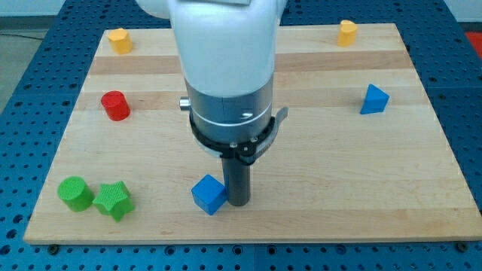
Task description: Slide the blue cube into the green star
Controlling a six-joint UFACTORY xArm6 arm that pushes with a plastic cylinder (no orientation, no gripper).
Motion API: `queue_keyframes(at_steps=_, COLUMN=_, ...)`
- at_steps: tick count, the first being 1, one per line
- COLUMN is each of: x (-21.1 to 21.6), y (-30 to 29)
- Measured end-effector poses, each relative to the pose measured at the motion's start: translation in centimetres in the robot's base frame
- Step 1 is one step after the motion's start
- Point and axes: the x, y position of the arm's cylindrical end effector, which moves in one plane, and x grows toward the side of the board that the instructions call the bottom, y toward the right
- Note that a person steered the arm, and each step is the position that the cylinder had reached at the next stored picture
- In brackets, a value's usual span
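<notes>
**Blue cube under push, short of the green star**

Near the view's bottom edge, the small blue cube (208,194) sits with the rod's tip (238,202) touching its right side, placed to drive it leftward. The green star-shaped block (114,199) lies well apart at the view's lower left, beside a green cylinder (74,193). The arm carries no pincer; nothing is grasped. The pale wooden board (316,173) rests on a blue perforated table (459,90). A red cylinder (115,105) stands clear of the path.
</notes>
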Motion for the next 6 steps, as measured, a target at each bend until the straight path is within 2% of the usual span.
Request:
queue_keyframes(at_steps=4, x=0.0, y=-11.0)
queue_keyframes(at_steps=5, x=0.0, y=-12.4)
queue_keyframes(at_steps=6, x=-0.5, y=-10.5)
